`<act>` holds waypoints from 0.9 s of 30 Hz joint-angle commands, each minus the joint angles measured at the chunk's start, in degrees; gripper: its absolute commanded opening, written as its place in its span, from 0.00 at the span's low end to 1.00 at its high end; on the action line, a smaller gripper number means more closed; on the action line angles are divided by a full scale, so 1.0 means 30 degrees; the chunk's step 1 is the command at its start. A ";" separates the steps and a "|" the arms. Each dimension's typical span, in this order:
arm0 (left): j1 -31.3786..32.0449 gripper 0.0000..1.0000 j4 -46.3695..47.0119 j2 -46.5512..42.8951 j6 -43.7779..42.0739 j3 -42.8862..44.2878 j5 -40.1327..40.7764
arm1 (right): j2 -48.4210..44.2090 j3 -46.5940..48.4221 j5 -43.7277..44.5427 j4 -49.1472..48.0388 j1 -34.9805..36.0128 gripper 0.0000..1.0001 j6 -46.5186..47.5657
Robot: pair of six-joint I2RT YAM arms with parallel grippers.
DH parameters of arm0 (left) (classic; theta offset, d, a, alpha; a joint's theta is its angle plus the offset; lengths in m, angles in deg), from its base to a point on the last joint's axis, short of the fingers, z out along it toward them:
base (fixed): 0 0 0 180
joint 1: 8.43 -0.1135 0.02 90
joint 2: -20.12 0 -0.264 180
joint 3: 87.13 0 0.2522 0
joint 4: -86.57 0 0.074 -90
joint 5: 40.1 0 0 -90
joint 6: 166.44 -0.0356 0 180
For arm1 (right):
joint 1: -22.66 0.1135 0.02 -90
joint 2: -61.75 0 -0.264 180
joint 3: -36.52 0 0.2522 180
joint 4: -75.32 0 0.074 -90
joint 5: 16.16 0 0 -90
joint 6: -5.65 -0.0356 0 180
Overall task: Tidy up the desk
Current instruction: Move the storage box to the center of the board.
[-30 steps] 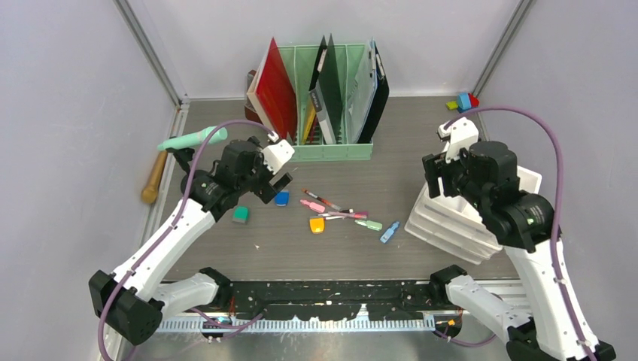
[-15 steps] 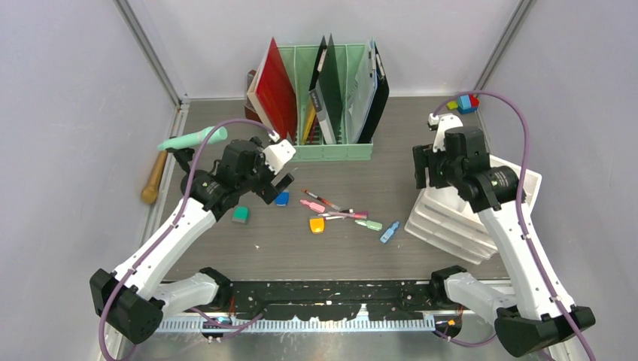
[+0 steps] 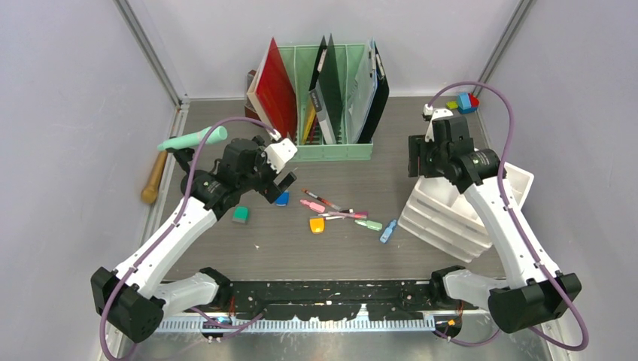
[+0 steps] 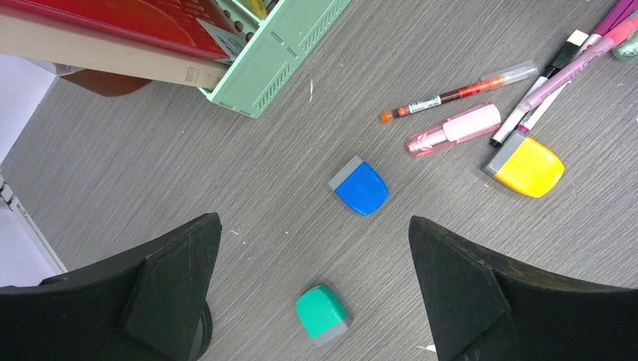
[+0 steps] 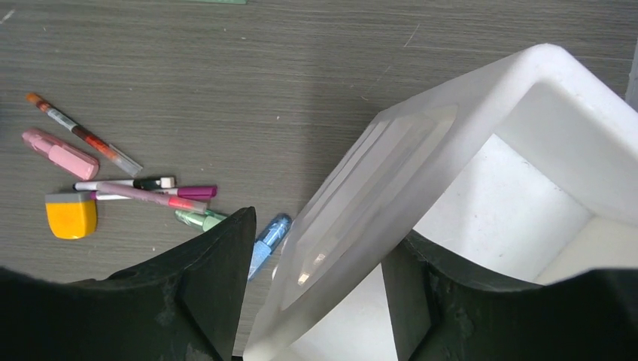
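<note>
The desk (image 3: 338,259) is grey-brown wood grain. My left gripper (image 3: 280,179) hovers open above a green eraser (image 4: 322,313) and a blue eraser (image 4: 361,186), touching neither; the green one lies between the fingertips of the gripper (image 4: 314,226). My right gripper (image 3: 418,162) is at the far-left corner of the white drawer unit (image 3: 451,218). In the right wrist view the gripper (image 5: 323,233) straddles the top tray's wall (image 5: 391,165), one finger outside and one inside, with a gap on the outer side.
Loose on the desk lie a yellow eraser (image 3: 317,225), several pens (image 3: 338,212), a pink highlighter (image 4: 454,128) and a blue pen (image 5: 269,237). A mint-green file rack (image 3: 331,150) holds folders at the back. A mint tube (image 3: 192,139) and wooden handle (image 3: 154,177) lie left; coloured blocks (image 3: 465,101) far right.
My right arm has swung back and left, from over the drawer unit to its far-left corner, and its jaws have narrowed a little. The left arm has stayed still.
</note>
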 commanded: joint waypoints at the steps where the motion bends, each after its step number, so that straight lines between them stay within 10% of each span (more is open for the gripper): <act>1: -0.0053 1.00 0.0968 -0.0008 0.0297 0.0311 -0.0431 | 0.0101 0.0863 -0.0422 -0.2579 0.0044 0.66 -0.1421; 27: -0.0067 1.00 0.1322 0.0747 0.0712 0.0379 -0.1370 | 0.3108 0.1984 -0.4261 -0.8371 0.1184 0.60 -0.9622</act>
